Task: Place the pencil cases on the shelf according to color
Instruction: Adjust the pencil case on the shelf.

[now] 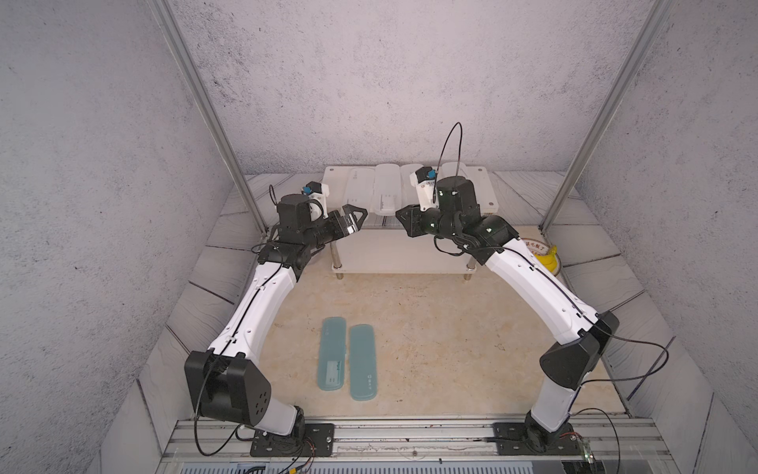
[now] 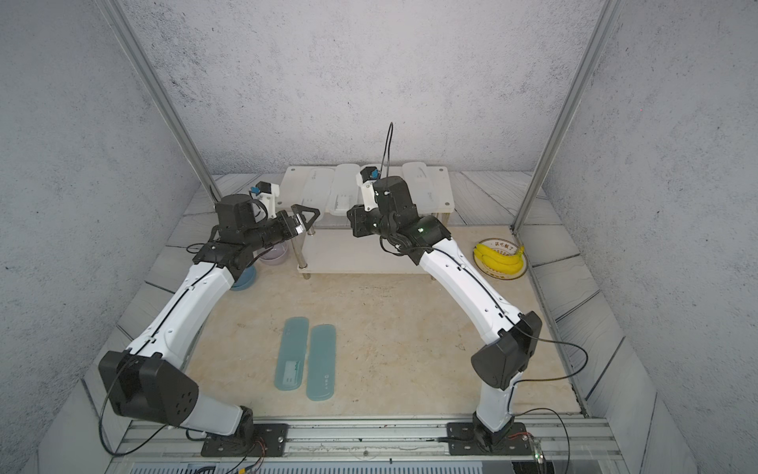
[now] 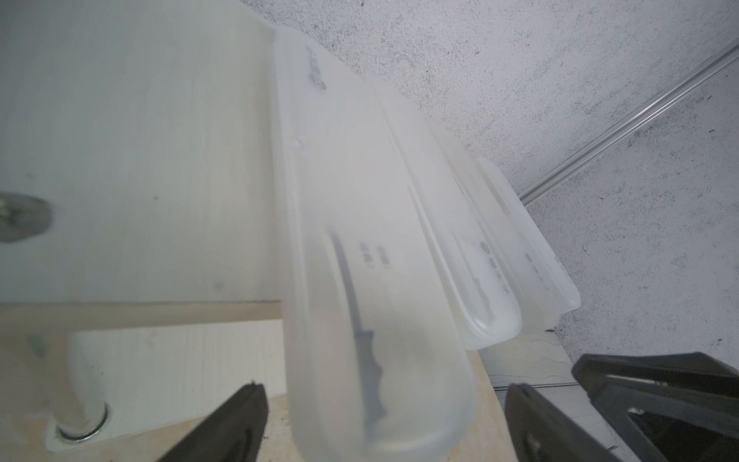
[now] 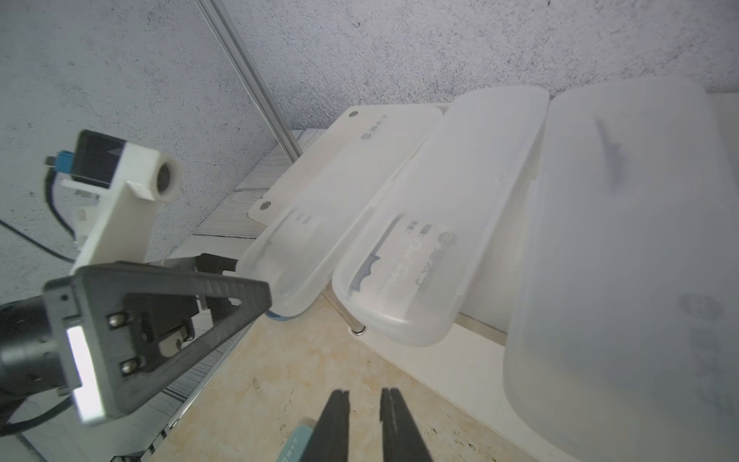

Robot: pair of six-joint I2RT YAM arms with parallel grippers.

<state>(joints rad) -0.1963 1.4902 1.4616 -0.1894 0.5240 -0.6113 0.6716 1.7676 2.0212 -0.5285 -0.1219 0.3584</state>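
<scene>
Several frosted white pencil cases (image 1: 387, 188) (image 2: 342, 188) lie side by side on the top board of the shelf (image 1: 334, 180) (image 2: 442, 184), their near ends overhanging its front edge. Two teal pencil cases (image 1: 333, 353) (image 1: 363, 361) (image 2: 292, 353) lie parallel on the table in front. My left gripper (image 1: 355, 215) (image 2: 305, 215) (image 3: 386, 386) is open, its fingers standing apart on either side of the leftmost white case's (image 3: 360, 240) near end. My right gripper (image 1: 404, 221) (image 2: 357, 221) (image 4: 364, 394) is slightly open and empty, in front of the shelf near the third white case (image 4: 620, 260).
A plate of bananas (image 2: 498, 258) (image 1: 547, 256) sits right of the shelf. A lilac bowl (image 2: 274, 252) and a blue bowl (image 2: 244, 281) stand left of it, under my left arm. Metal frame posts (image 1: 574, 164) rise at both back corners, with grey walls around.
</scene>
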